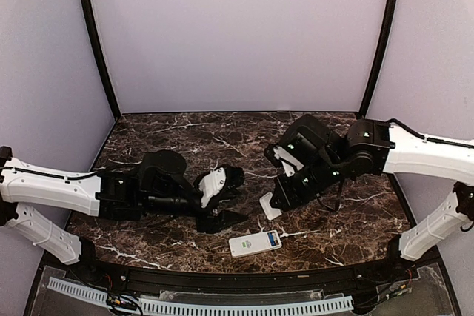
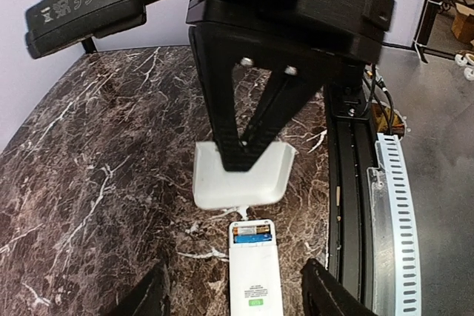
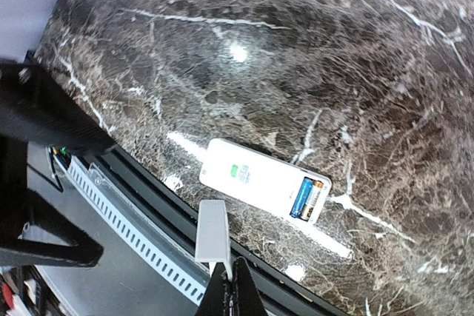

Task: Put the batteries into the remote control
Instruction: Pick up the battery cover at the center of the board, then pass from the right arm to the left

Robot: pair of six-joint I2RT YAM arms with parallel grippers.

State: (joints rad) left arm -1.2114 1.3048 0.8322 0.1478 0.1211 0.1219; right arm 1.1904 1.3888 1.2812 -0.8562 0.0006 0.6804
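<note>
From above: shows the remote (image 1: 255, 243) flat on the marble table (image 1: 170, 138), back up, near the front edge between the two arms. Shows its open bay at the right end, bluish inside. Finds the left gripper (image 1: 243, 197) just behind the remote, fingers spread, nothing between them. Finds the right gripper (image 1: 275, 200) clenched on the white cover (image 1: 266, 209), well above the table behind the remote's right end.

Left wrist: looks along the remote (image 2: 254, 275), green label (image 2: 255, 303) up, with the batteries (image 2: 252, 234) seated in the bay at the far end. Puts the released left gripper (image 2: 237, 303) over the near end, one finger on each side, neither touching it. Shows the right gripper (image 2: 238, 155) pinching the cover (image 2: 248, 183) just beyond the bay; the cover's lower edge is clear of the table.

Right wrist: shows the right gripper (image 3: 231, 290) shut tight on one thin end of the cover (image 3: 211, 234). Places the remote (image 3: 252, 175) below on the table (image 3: 370, 72), batteries (image 3: 307, 197) side by side in the bay, clear of the cover.
</note>
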